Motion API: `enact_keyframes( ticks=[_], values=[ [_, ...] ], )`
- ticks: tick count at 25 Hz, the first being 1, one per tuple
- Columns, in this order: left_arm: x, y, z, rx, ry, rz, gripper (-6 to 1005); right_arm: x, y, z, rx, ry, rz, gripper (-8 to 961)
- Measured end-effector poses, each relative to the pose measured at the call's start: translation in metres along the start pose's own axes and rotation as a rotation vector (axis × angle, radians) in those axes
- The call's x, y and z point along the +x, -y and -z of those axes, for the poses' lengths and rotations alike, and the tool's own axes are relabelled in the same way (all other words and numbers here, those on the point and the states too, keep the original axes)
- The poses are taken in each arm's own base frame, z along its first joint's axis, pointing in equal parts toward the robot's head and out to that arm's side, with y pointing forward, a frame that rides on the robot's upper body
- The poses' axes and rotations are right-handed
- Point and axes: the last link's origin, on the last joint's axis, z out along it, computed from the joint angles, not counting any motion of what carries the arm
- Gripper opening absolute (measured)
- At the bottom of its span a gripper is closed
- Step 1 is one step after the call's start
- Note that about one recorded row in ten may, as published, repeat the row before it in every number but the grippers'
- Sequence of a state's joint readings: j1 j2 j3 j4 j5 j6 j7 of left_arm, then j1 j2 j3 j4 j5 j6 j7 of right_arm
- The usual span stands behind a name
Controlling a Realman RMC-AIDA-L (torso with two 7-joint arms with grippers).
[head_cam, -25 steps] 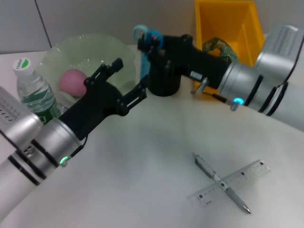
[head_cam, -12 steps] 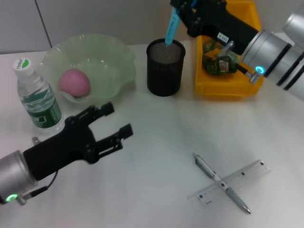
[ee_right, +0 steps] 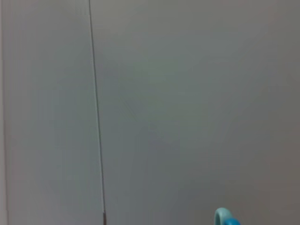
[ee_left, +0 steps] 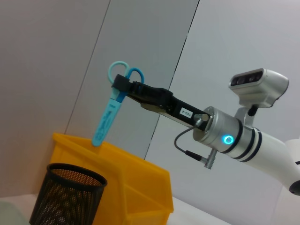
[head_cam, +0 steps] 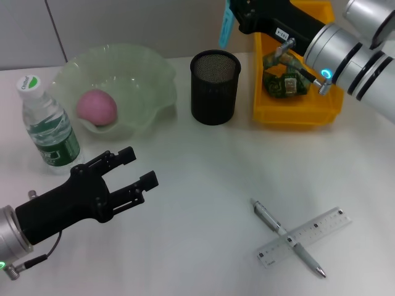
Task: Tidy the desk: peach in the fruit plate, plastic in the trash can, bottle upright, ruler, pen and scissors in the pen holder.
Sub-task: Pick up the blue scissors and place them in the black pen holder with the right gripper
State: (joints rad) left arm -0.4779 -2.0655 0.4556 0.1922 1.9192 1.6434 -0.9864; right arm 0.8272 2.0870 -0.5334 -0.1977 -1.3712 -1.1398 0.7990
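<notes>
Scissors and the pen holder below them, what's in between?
Nothing: in the left wrist view the scissors, held by the right gripper, hang over the pen holder with only air between.

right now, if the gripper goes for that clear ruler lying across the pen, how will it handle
The ruler looks thin and flat, so probably light and hard to pinch off the table. Resting across the pen, it may rock or pivot, and the round pen could roll.
</notes>
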Motion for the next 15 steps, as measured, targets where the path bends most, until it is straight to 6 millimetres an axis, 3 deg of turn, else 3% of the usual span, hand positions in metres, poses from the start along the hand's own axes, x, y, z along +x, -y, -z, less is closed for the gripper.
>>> enact_keyframes(
  ticks=[15],
  values=[
    [0.001, 0.002, 0.000, 0.002, 0.012, 0.057, 802, 0.017, -0.005, -0.014, 0.002, -0.145, 0.046, 183]
  ],
)
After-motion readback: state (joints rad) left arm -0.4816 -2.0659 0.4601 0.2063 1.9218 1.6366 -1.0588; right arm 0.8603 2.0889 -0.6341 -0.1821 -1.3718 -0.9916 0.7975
